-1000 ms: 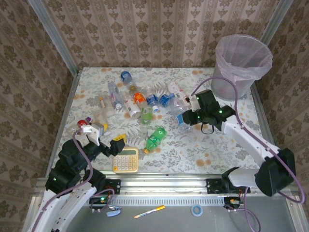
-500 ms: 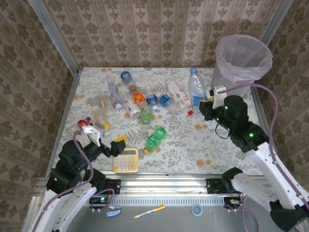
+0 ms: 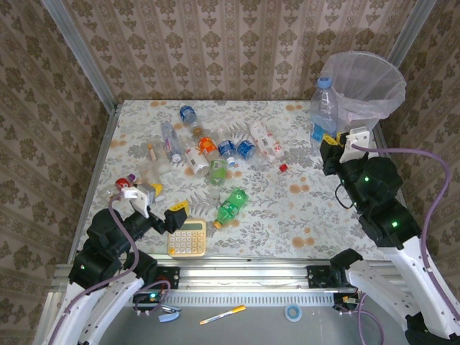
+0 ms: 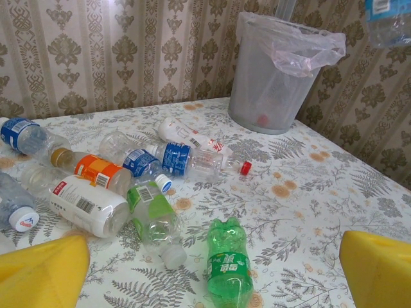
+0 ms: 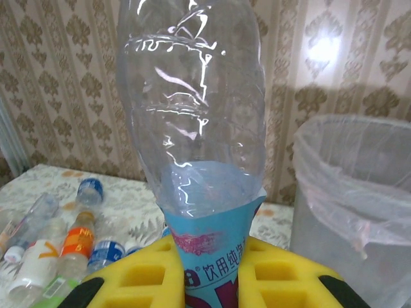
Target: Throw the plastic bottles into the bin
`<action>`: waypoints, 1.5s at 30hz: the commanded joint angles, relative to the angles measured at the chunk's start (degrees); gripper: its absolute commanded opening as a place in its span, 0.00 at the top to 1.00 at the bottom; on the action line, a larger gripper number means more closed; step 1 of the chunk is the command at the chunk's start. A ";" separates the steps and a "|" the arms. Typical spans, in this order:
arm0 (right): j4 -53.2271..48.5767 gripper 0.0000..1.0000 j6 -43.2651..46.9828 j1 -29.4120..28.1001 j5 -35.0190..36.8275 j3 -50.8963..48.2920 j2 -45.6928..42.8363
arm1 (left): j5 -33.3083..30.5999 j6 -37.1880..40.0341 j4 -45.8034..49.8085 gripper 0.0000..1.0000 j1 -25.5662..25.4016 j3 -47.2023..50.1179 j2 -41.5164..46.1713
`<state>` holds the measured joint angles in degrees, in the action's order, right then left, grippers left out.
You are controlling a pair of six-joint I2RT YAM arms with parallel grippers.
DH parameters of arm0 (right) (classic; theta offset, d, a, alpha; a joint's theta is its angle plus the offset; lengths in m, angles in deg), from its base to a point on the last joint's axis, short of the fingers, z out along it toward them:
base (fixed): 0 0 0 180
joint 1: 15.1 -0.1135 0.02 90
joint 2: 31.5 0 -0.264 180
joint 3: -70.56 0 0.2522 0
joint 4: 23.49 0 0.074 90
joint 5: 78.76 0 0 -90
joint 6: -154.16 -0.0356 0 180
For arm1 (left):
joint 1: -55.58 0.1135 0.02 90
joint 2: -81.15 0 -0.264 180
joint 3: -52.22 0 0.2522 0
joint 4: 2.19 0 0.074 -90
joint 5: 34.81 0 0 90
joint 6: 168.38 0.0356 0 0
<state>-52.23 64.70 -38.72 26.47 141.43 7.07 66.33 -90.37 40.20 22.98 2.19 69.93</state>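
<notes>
Pinching a clear bottle (image 3: 323,109) upright beside the bin (image 3: 376,100), not yet released, the right fingers (image 5: 135,277) hold one item; the other bottles (image 3: 215,152) lie on the desk (image 3: 287,215), left fingers (image 4: 45,269) spread and empty.

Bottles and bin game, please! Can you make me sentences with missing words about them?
The clear plastic bottle in the right tool has a ___ label.
The round grey bin is lined with a pinkish-white plastic ___.
The flat calculator near the left tool is ___.
Missing words: blue, bag, yellow.
</notes>
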 commanded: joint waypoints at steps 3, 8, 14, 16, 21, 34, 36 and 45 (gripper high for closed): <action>9.55 1.00 6.78 0.21 4.30 4.12 -0.91 | -0.68 0.55 -1.50 0.00 -0.27 0.51 0.73; 14.99 1.00 11.95 0.33 5.55 6.76 0.44 | -0.85 0.56 -1.46 0.00 -0.27 0.51 0.67; 26.43 1.00 18.77 0.68 6.32 6.33 2.28 | -1.02 0.67 -1.35 0.00 -0.27 0.50 0.48; 27.35 1.00 19.49 1.56 6.32 7.49 3.57 | -1.16 0.74 -1.29 0.00 -0.27 0.51 0.53; 27.24 1.00 19.33 3.73 4.66 10.80 6.75 | -1.27 0.76 -1.20 0.00 -0.21 0.51 0.50; 5.38 1.00 4.44 21.97 -1.02 28.68 29.20 | -1.26 0.75 -1.01 0.00 -0.10 0.42 -0.69; -5.05 1.00 -1.32 25.23 -0.88 37.41 37.00 | -1.18 0.74 -0.85 0.00 -0.10 0.33 -1.21; -25.45 0.21 -17.71 34.38 -7.75 50.20 53.00 | -1.26 0.65 -0.15 0.00 -0.18 0.15 -2.79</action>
<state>-70.37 53.51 -4.60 22.23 190.34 61.47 65.41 -90.37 40.24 22.98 2.23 68.33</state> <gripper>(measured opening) 0.773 0.997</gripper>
